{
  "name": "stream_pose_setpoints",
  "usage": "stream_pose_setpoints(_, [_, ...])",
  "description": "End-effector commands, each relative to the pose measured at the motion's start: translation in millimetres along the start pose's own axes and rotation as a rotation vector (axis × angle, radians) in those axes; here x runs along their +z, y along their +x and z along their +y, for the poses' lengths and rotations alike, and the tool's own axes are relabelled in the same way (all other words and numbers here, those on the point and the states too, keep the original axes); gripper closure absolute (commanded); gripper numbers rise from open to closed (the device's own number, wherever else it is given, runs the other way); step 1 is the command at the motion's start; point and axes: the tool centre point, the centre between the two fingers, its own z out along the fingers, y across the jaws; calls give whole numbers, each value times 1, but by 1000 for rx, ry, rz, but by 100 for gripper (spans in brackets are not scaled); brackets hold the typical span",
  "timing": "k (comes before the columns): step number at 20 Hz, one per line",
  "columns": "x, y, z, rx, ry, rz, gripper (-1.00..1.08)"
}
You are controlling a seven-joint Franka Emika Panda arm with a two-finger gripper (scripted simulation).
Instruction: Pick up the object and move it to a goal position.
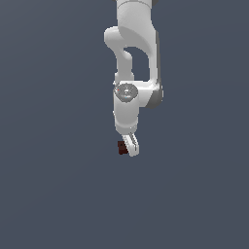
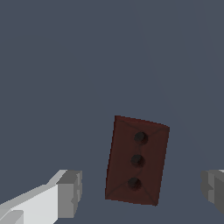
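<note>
With the gripper [image 2: 141,192] fingers [image 2: 70,192] held apart astride the untouched, slightly skewed brick [image 2: 136,160], it could be twisted aside if closed off-centre.

Arm [image 1: 132,73] hangs down from exterior view's upper edge, about mid-width. Gripper [image 1: 130,147] at arm's lower end, pointing downward. Brick [image 1: 122,148] just beside fingers [image 1: 132,145], on exterior view's left of them, partly hidden behind them. Wrist view: brick [image 2: 137,160] lies between two fingers [image 2: 69,194], gap on either side, touching neither; brick slightly tilted, three round marks in row along its length. Whether brick rests on surface or sits above it: cannot tell.
</note>
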Motion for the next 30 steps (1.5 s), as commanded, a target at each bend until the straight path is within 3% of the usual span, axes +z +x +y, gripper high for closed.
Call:
stream_pose_setpoints(1, [3, 0, 1, 51, -1, 2, -92])
stream_pose_setpoints(9, [10, 0, 3, 142, -3, 5, -92])
stream_pose_setpoints(17, [14, 0, 4, 148, -4, 5, -92])
stream_pose_setpoints(30, [60, 0, 4, 153, -4, 5, -92])
